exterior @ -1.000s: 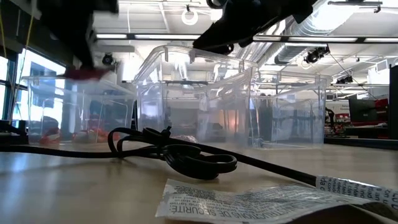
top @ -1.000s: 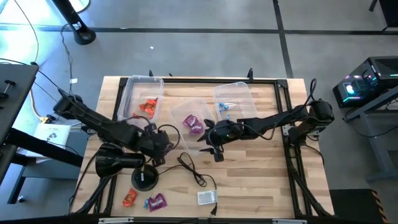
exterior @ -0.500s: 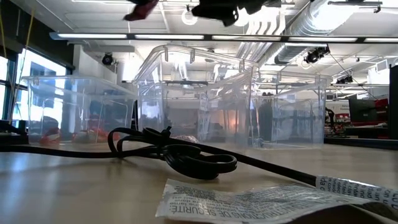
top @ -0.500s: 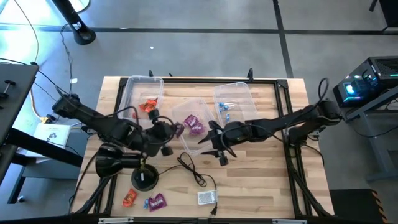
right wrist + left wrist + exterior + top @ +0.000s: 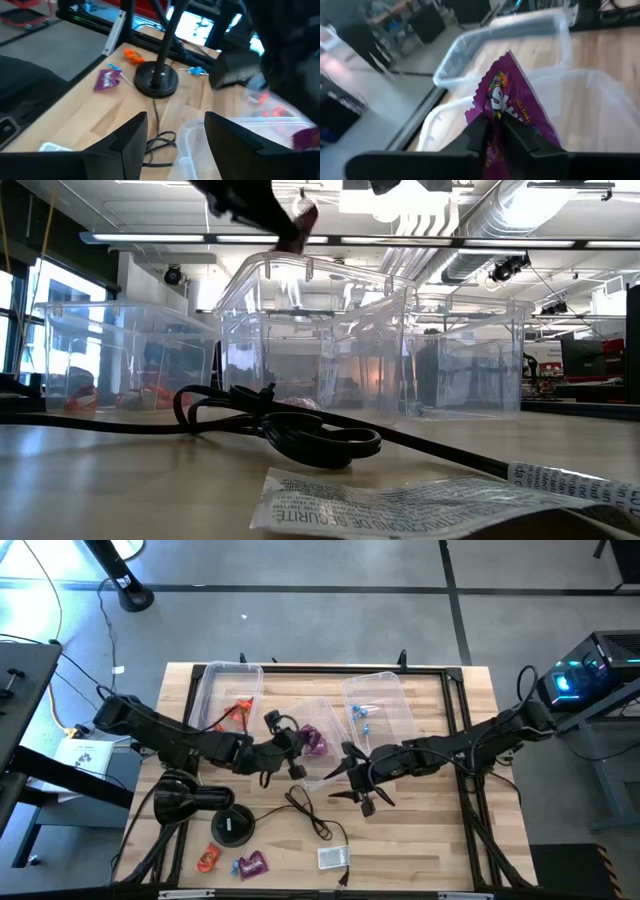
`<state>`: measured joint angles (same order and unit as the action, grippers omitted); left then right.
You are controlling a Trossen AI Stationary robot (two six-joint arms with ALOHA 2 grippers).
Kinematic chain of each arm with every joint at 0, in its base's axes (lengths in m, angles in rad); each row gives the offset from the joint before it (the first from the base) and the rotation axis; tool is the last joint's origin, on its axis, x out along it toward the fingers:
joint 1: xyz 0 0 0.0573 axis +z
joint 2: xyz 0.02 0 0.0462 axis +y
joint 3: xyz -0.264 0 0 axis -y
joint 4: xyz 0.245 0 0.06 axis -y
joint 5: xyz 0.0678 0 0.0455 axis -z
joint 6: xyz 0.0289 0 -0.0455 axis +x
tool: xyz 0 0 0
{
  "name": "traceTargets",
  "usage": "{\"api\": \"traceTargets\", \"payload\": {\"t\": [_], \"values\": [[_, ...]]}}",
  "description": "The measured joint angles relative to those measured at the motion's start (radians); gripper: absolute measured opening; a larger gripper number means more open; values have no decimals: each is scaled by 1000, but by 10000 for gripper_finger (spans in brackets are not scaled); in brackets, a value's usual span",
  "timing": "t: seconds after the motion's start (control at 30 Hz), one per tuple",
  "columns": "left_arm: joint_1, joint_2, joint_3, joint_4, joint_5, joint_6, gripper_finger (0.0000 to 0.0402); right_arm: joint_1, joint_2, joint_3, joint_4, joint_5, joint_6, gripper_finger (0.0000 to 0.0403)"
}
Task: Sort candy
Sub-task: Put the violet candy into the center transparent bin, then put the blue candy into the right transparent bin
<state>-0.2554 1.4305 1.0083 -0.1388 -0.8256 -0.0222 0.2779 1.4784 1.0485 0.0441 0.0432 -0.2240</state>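
- Step in hand: dropping a purple candy (image 5: 512,107) into the middle bin (image 5: 322,705), the one that already holds a purple wrapper (image 5: 316,744).
- Left gripper (image 5: 293,745) over the near left part of that middle bin, fingers pinched on the purple candy's lower edge in the left wrist view; wrapper upright between them, bin wall below.
- Same candy seen from table height as a dark red-purple scrap (image 5: 303,222) hanging above the middle bin's rim.
- Right gripper (image 5: 362,792) just near of the middle bin's right corner, above bare table (image 5: 420,830), fingers part open, nothing between them.
- Orange candies (image 5: 240,710) in the far left bin (image 5: 212,690), blue candies (image 5: 362,712) in the far right bin (image 5: 390,690).
- Still unsorted at the near left table edge: orange candy (image 5: 208,858), blue candy (image 5: 234,867), purple candy (image 5: 254,862), beside a round black base (image 5: 232,827).
- Black cable (image 5: 308,812) and small white packet (image 5: 333,857) nearer the middle, not candy.
- Next move, likely: spread the left fingers while over the middle bin, let the candy fall clear of the rim.
- After that, probably back to the near left pile; round base close by, approach needs care.
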Motion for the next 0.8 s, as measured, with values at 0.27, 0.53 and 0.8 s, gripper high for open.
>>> {"api": "traceTargets", "payload": {"t": [0.27,0.53,0.8], "values": [[88,5,-19,11,161,-54,137,21,-1,0,13,70,-30,193],[17,-123,128,-267,507,-199,215,21,-1,0,7,71,-21,193],[-187,-325,212,-446,250,-246,229,17,-1,0,13,71,-21,193]]}}
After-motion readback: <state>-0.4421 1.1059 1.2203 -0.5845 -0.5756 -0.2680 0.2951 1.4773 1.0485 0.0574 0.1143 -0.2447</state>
